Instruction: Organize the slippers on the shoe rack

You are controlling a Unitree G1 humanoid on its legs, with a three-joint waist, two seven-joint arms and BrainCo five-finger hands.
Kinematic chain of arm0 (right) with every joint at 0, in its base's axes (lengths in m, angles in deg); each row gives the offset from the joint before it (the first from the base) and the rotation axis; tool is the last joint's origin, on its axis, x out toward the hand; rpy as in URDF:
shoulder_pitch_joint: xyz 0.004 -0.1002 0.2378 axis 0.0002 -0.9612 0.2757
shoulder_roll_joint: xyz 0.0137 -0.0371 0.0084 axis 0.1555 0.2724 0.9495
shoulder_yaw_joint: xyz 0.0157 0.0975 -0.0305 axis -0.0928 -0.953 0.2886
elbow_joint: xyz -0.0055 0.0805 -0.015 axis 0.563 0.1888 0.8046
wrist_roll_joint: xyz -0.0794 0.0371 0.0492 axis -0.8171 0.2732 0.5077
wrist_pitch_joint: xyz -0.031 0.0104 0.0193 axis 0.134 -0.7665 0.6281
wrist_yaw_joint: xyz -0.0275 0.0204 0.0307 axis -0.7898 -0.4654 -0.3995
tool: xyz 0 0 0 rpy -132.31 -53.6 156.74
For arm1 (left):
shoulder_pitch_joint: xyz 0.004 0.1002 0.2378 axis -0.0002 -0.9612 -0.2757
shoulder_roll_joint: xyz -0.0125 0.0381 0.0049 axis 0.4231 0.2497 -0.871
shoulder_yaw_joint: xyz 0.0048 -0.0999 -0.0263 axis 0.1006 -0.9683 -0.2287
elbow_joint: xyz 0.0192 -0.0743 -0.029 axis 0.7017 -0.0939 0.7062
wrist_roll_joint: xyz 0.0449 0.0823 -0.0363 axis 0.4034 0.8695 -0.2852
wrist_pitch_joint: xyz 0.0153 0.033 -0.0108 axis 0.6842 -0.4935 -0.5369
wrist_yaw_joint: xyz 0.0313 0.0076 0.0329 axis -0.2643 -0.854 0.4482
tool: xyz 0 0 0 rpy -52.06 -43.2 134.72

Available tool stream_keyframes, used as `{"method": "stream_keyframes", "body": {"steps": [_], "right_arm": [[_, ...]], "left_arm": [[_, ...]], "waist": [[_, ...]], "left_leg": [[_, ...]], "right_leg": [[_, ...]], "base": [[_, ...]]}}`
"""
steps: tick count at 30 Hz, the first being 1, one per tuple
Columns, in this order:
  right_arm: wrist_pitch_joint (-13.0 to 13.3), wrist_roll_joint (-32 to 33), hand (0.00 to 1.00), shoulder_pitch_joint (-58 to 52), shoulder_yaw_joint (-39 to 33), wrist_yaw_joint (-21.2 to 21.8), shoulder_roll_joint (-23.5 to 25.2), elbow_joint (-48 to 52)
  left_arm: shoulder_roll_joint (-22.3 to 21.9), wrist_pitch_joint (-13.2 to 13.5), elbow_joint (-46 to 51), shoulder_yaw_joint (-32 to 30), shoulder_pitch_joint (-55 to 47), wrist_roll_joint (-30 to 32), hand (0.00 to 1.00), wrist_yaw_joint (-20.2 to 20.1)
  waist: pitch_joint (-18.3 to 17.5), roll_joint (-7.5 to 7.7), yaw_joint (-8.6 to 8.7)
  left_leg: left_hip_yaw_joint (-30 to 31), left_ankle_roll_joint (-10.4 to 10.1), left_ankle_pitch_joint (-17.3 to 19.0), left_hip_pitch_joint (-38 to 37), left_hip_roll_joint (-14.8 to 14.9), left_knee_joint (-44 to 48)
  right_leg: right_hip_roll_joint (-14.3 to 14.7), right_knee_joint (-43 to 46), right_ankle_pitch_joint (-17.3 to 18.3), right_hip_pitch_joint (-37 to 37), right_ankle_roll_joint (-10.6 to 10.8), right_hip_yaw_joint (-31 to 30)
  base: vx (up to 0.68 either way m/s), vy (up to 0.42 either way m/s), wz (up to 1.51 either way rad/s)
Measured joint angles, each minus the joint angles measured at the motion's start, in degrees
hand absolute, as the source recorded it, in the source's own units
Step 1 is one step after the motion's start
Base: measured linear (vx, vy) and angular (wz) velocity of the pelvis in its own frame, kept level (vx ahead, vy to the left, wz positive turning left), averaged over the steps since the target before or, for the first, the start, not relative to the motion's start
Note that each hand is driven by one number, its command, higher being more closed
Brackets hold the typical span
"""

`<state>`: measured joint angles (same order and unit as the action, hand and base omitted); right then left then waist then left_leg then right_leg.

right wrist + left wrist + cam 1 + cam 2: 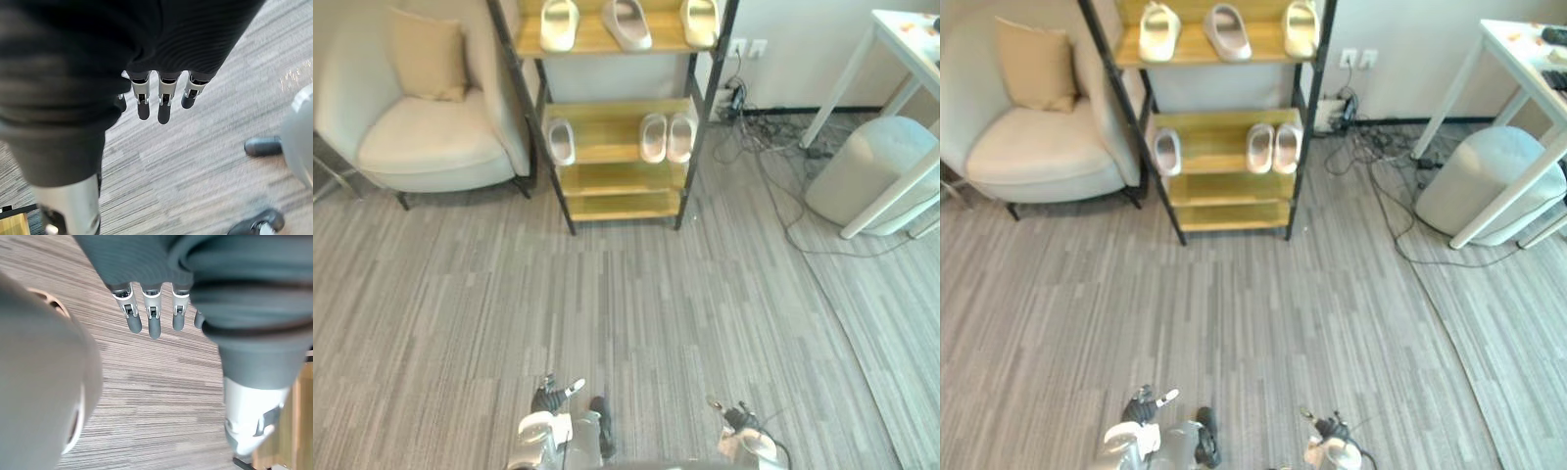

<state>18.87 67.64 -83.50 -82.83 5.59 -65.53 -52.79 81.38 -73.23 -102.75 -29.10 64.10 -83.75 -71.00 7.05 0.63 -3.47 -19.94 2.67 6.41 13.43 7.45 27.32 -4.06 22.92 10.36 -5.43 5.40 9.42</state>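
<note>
A: What can't you make out from here?
B: The rack's (617, 178) top shelf (592, 41) is cut by the frame edge, but its three slippers (626, 23) show almost whole. You can't tell toe from heel on any.
A: How do they lie?
B: All lengthwise, front to back. On the middle shelf (607, 132) a lone slipper (561, 141) sits left and a pair (667, 137) lies side by side at right.
A: Hands?
B: Your left hand (154, 323) and right hand (164, 105) hang over the floor (656, 313), fingers straight, holding nothing.
</note>
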Motion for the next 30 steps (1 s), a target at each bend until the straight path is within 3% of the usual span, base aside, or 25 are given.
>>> {"method": "stream_keyframes", "body": {"steps": [1,2,4,6,8,10,11,12,13,15,16,17,18,19,22,25,26,27,30], "right_arm": [[0.04,-0.64,0.0,-0.64,0.02,0.11,-0.53,0.29],[0.25,-1.28,0.0,-0.5,0.15,0.18,-0.68,0.6],[-0.09,-1.27,0.0,-0.83,0.17,0.21,-0.93,1.33],[0.19,-1.26,0.0,-0.94,0.02,0.26,-1.47,2.21],[0.53,-1.27,0.0,-0.84,-0.06,0.4,-2.14,2.12],[0.35,-1.27,0.0,-0.33,-0.05,0.58,-2.83,0.92],[0.41,-1.01,0.0,-0.31,-0.17,0.65,-2.95,-0.13],[0.38,-1.2,0.0,0.21,-0.75,0.71,-3.79,-1.15],[0.37,-1.28,0.0,1.46,-1.71,0.66,-4.61,-2.34],[0.15,-1.28,0.0,2.24,-2.22,0.65,-4.72,-2.81],[0.2,-1.26,0.0,1.43,-1.91,0.7,-4.7,-2.67],[0.19,-1.26,0.0,1.21,-1.73,0.69,-4.65,-2.66],[0.04,-1.25,0.0,0.91,-1.16,0.58,-4.39,-2.19],[0.47,-1.24,0.0,0.6,-0.24,0.57,-4.23,-1.96],[0.52,-1.12,0.0,0.49,0.55,0.53,-3.99,-1.98],[0.52,-1.09,0.0,0.53,0.33,0.51,-3.61,-1.94],[0.54,-1.06,0.0,0.47,0.22,0.44,-3.79,-1.92],[0.31,-1.07,0.0,0.33,-0.02,0.37,-4.17,-2.52],[0.04,-1.12,0.0,0.53,-0.15,0.36,-2.66,-3.95]], "left_arm": [[-0.13,-0.22,-0.3,0.72,-0.48,-0.12,0.0,-0.03],[0.49,-0.44,-1.36,1.88,-0.25,-0.13,0.0,-0.02],[0.08,-1.09,-1.95,2.3,0.49,-0.17,0.0,0.0],[-0.21,-1.15,-2.79,2.3,0.63,-0.19,0.0,-0.02],[-0.28,-1.1,-2.86,2.38,0.74,-0.18,0.0,-0.02],[0.1,-1.07,-3.57,2.85,0.97,-0.18,0.0,0.0],[0.6,-1.1,-4.2,3.76,0.59,-0.12,0.0,0.0],[0.16,-1.18,-5.36,3.89,0.47,-0.13,0.0,-0.03],[-0.35,-1.03,-5.66,3.49,0.73,0.06,0.0,-0.23],[-1.34,-1.02,-5.87,1.93,1.08,0.53,0.0,-0.23],[-2.22,-1.13,-5.81,0.84,0.8,0.97,0.0,-0.43],[-2.25,-1.01,-5.55,0.69,0.73,0.98,0.0,-0.58],[-2.29,-0.94,-4.19,0.27,0.42,0.99,0.0,-0.95],[-2.14,-0.96,-2.79,-0.72,-0.11,0.99,0.0,-1.15],[-1.78,-0.92,-0.9,-0.96,-0.76,0.94,0.0,-1.15],[-1.77,-0.86,-0.05,-0.64,-0.52,0.95,0.0,-1.14],[-1.76,-0.86,-0.12,-0.09,-0.42,0.95,0.0,-1.13],[-1.68,-0.84,-0.54,0.46,-0.29,0.94,0.0,-1.18],[1.28,-0.81,-1.72,2.7,0.0,0.95,0.0,-1.17]], "waist": [[-1.02,-0.77,-0.14],[-0.77,0.03,0.62],[-0.68,0.8,1.07],[0.26,0.0,1.46],[0.33,-0.61,1.92],[0.38,-0.53,3.18],[0.38,0.36,3.72],[0.36,-0.85,3.92],[0.06,-2.52,2.97],[0.6,-3.6,3.14],[1.15,-3.96,3.31],[1.26,-3.78,3.25],[1.42,-3.66,2.98],[1.43,-3.69,2.91],[1.26,-3.46,1.82],[1.25,-3.39,0.75],[1.2,-3.46,0.75],[0.94,-2.84,0.46],[-0.13,0.32,0.47]], "left_leg": [[0.88,-0.03,3.6,-2.99,-0.38,-2.71],[1.88,-0.81,6.12,-6.79,-2.94,-5.5],[3.02,0.04,7.88,-10.99,-3.95,-7.04],[4.31,-0.01,7.89,-18.13,-3.17,-11.76],[6.14,-0.03,7.88,-21.33,-1.8,-14.57],[8.91,-0.12,7.84,-23.6,-0.78,-17.36],[9.96,-1.63,7.55,-25.05,-1.41,-18.57],[11.87,-3.81,7.64,-26.61,0.04,-19.08],[12.69,-6.89,5.65,-25.98,1.44,-18.05],[12.93,-10.11,2.35,-25.53,2.24,-14.85],[13.11,-14.05,-0.53,-22.03,3.94,-2.85],[13.16,-14.47,-0.01,-21.08,4.38,-0.18],[12.86,-14.08,1.89,-17.23,5.9,10.23],[11.39,-11.59,4.58,-12.34,7.85,20.94],[6.86,-8.16,8.1,-5.13,9.61,25.98],[3.77,-7.37,8.87,-0.32,6.91,10.45],[3.39,-7.44,6.21,-0.04,4.86,0.57],[3.71,-5.43,1.3,-0.86,2.2,-5.62],[3.01,-3.2,0.31,-2.92,-1.87,-9.96]], "right_leg": [[-0.76,9.24,-0.72,3.4,1.08,0.4],[-4.27,24.06,-0.52,9.73,2.19,0.73],[-5.81,31.55,2.78,15.04,-0.1,2.78],[-5.28,28.18,6.65,18.15,-3.54,8.12],[-3.68,19.15,7.28,21.56,-4.22,10.99],[-1.22,3.41,1.79,24.78,-3.71,9.0],[-0.65,-4.89,-6.73,24.41,-4.11,6.34],[0.83,-5.05,-10.0,22.91,-8.4,6.29],[1.91,-4.46,-8.46,22.66,-9.06,5.99],[2.32,-4.66,-5.99,20.48,-9.77,6.96],[2.98,-8.0,-4.67,15.04,-9.76,7.63],[3.16,-8.77,-4.53,13.99,-9.91,7.63],[3.96,-11.14,-3.87,10.54,-10.07,7.63],[4.81,-12.62,-2.33,7.01,-10.61,7.5],[5.14,-13.34,-0.6,2.85,-9.89,6.25],[3.75,-16.18,-0.09,-0.73,-7.47,5.07],[3.01,-16.61,0.42,-1.91,-6.11,5.03],[1.84,-16.85,1.19,-2.89,-4.27,4.22],[-1.15,-18.28,-0.52,-3.04,-2.05,3.52]], "base": [[0.42,0.155,-0.04],[0.39,0.072,0.19],[0.48,-0.007,0.36],[0.55,-0.05,0.36],[0.55,-0.13,0.61],[0.52,-0.197,0.81],[0.46,-0.215,0.61],[0.67,-0.287,0.38],[0.54,-0.232,0.14],[0.54,-0.242,0.21],[0.54,-0.226,0.34],[0.42,-0.149,0.31],[0.35,-0.08,0.03],[0.32,-0.065,-0.03],[0.27,0.009,-0.26],[0.33,0.148,-0.28],[0.38,0.217,0.0],[0.39,0.207,0.13],[0.39,0.163,0.21]]}}
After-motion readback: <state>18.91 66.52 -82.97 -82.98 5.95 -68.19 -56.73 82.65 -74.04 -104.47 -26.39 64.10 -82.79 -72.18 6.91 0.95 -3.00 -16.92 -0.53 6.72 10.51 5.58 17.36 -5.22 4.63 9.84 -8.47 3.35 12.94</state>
